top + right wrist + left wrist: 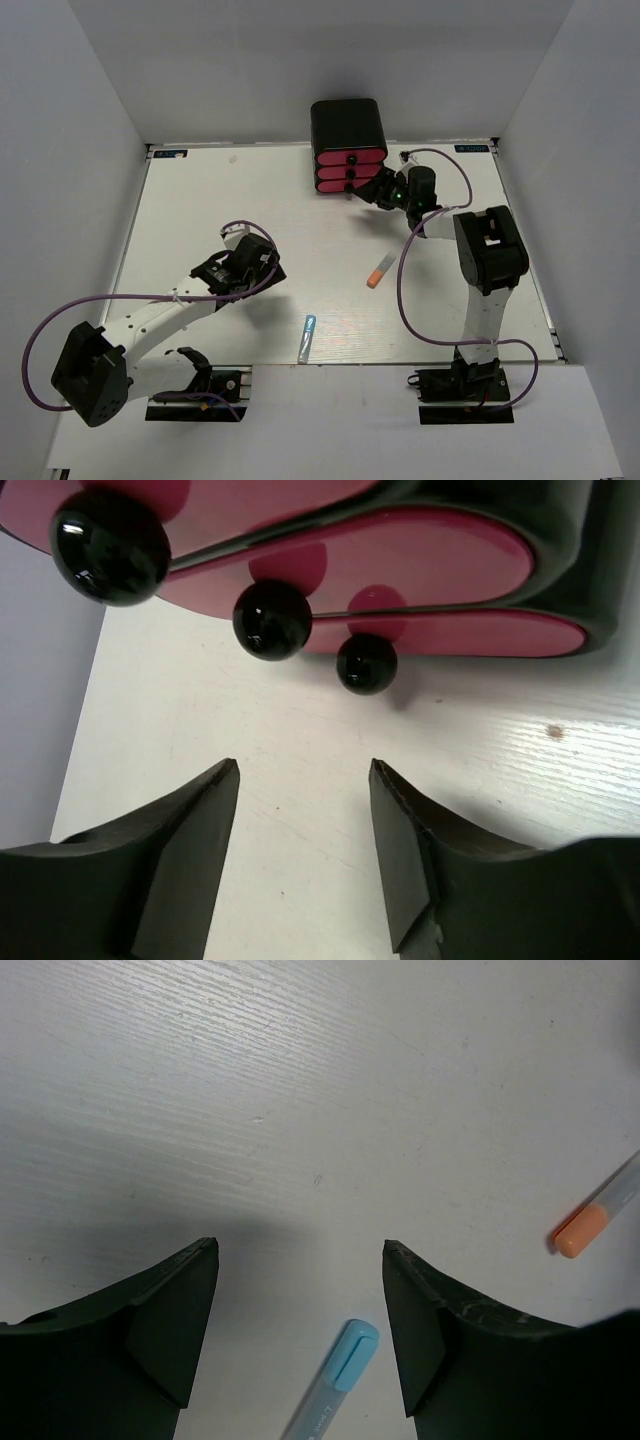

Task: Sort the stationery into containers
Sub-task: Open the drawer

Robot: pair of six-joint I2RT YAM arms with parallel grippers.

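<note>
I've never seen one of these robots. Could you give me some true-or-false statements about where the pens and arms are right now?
1. Two pens lie loose on the table. True: an orange-capped pen and a light blue pen.
2. The right fingers hold the orange-capped pen. False: they are open and empty, facing the drawer knobs.
3. The left fingers are open and hold nothing. True.
4. The light blue pen lies in a pink drawer. False: it lies on the table, near the arms' side.
5. The black cabinet stands at the table's far edge. True.
</note>
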